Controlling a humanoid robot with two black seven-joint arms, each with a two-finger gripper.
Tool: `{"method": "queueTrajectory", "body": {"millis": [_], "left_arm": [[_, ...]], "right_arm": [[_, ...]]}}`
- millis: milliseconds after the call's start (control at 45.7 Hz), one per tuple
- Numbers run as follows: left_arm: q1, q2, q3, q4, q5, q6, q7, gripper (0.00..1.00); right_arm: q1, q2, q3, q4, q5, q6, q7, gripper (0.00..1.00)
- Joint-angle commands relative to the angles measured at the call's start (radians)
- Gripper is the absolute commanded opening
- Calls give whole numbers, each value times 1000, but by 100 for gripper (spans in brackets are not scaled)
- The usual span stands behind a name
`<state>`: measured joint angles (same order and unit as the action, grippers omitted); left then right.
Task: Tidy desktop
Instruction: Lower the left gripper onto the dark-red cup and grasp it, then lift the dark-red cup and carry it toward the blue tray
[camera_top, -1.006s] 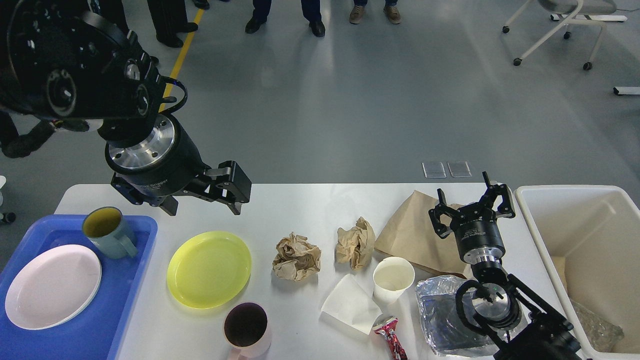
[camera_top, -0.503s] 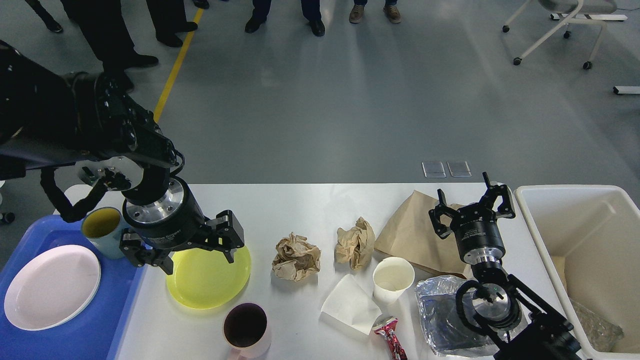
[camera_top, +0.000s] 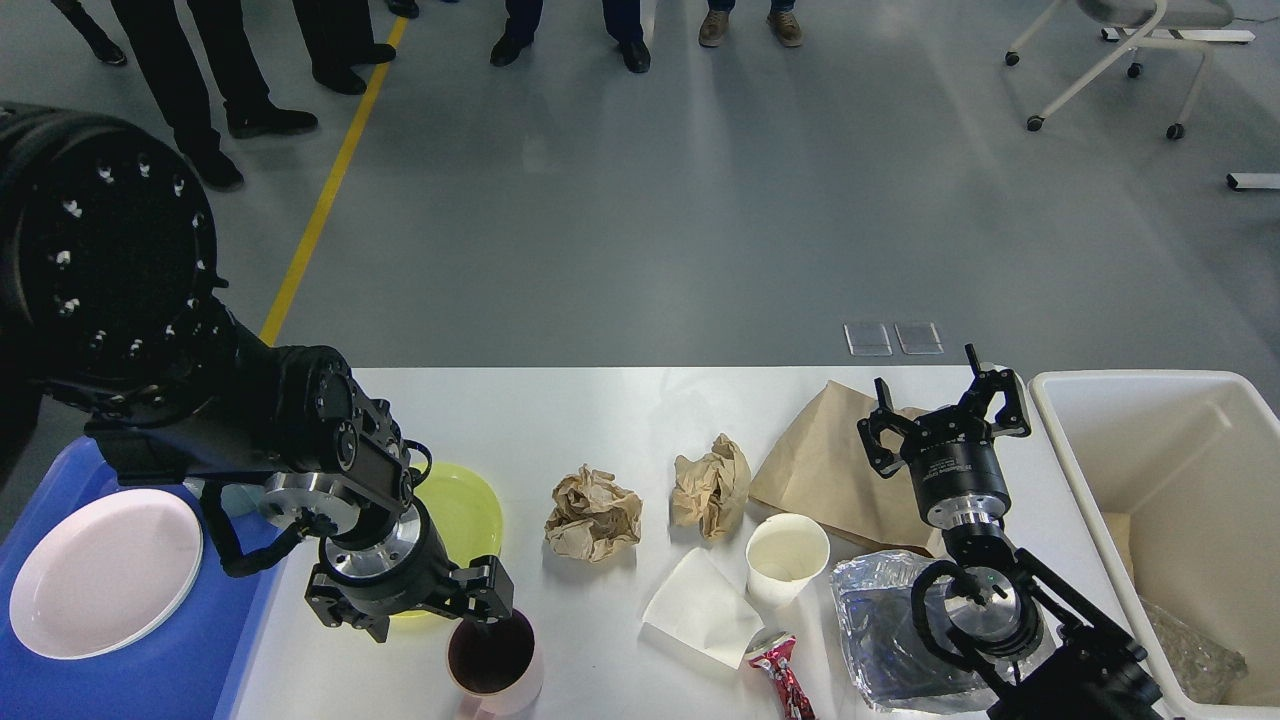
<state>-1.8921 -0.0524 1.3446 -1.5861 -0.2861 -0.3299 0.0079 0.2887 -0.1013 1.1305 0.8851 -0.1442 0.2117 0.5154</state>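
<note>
Left gripper (camera_top: 470, 600) open, empty, low over desktop (camera_top: 600, 420); pink cup (camera_top: 495, 662) sits upright just right of and below its fingers. Right gripper (camera_top: 945, 405) open, empty, well apart. Left arm is nearer.

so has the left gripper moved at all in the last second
Yes. The left gripper has come down and toward the camera, from above the desktop's far edge to the pink cup.

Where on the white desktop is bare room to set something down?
The far strip of the white desktop, behind the two crumpled brown paper balls, is bare. The near right is crowded: white paper cup, napkin, foil tray.
</note>
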Motion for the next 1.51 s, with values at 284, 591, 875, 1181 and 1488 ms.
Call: {"method": "queueTrajectory", "body": {"millis": [284, 591, 875, 1181, 1488], "left_arm": [[183, -29, -10, 112, 39, 124, 0, 95], [251, -60, -8, 159, 41, 178, 0, 85], [274, -60, -15, 159, 39, 181, 1, 48], [278, -58, -10, 158, 25, 180, 26, 11], [274, -53, -4, 156, 25, 173, 38, 0]], "right_arm": [[1, 0, 0, 0, 0, 0, 0, 100], [0, 0, 0, 0, 0, 0, 0, 100], [1, 0, 0, 0, 0, 0, 0, 100], [1, 0, 0, 0, 0, 0, 0, 100], [1, 2, 0, 0, -1, 0, 0, 100]]}}
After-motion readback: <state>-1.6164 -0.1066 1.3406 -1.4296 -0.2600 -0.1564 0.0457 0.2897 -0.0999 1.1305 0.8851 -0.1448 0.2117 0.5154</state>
